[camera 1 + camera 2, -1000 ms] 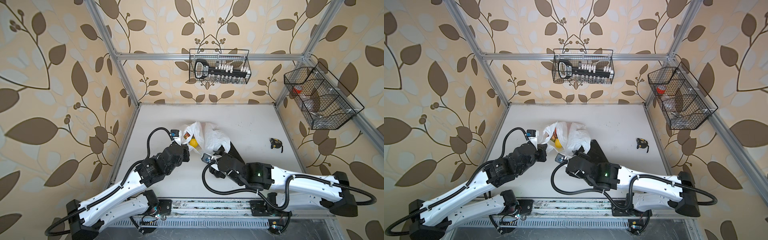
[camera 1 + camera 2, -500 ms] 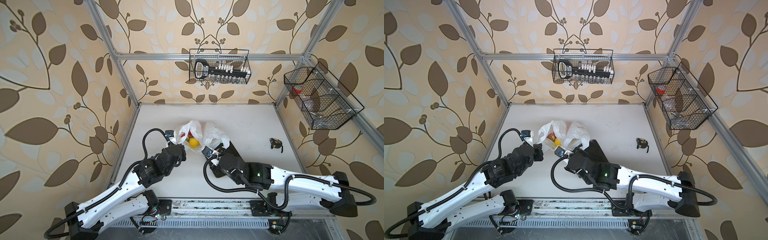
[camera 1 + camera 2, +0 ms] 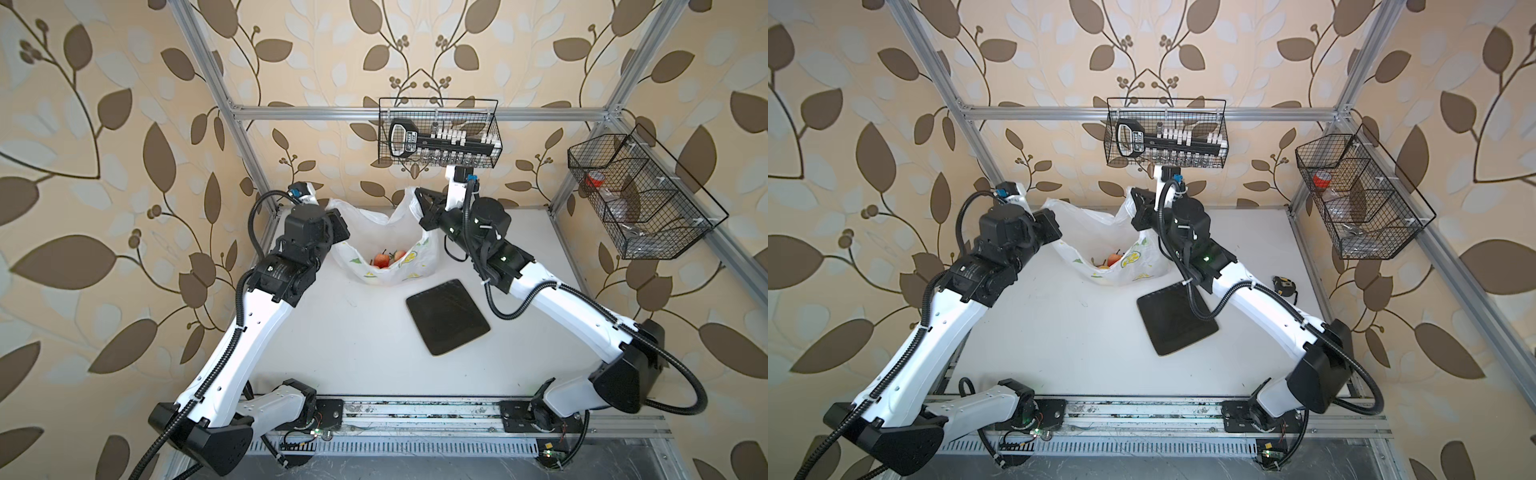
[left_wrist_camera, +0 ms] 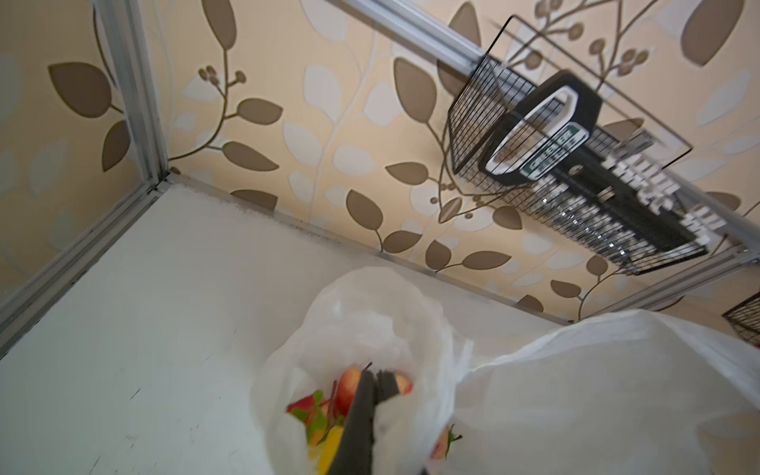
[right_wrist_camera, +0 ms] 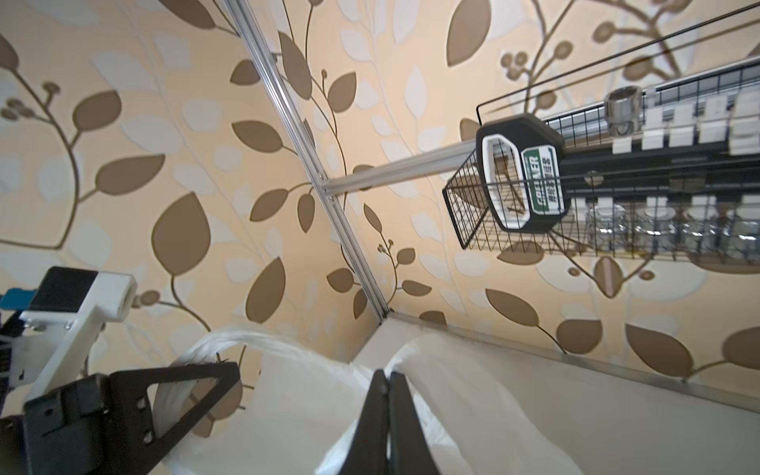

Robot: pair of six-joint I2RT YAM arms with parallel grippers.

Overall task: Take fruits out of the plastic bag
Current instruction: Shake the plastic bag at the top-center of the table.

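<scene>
A thin, crinkly, translucent white plastic bag (image 3: 388, 272) hangs stretched between the two arms at about 12 o'clock on the white tabletop (image 3: 353, 353), close to the back wall. The left tool (image 4: 376, 380) is clenched on a fold of the film at the bag's 10 o'clock side; in the left wrist view its black fingers (image 4: 362, 411) press together with white plastic pinched between them. The right tool (image 5: 386, 378) is likewise clamped on the bag's raised edge at its 1 o'clock side, fingers tight together on the film, and in a top view it shows as a black wedge (image 3: 419, 195) at the bag's upper corner. The mouth gapes between the two grips and the body sags down toward the tabletop; whether it rests there I cannot tell. The small glossy toy fruits (image 3: 385, 259) lie inside at the bottom: red-yellow ones with dark stems, and in the left wrist view green leaves and a yellow piece (image 4: 329, 446) too. A black rounded-rectangle tray (image 3: 446, 322) lies flat at 5 o'clock from the bag, apart from it. A small black-and-yellow tape measure (image 3: 1284, 285) sits at the tabletop's 3 o'clock edge. A black wire basket (image 3: 438, 160) hangs on the back wall at 12 o'clock.
</scene>
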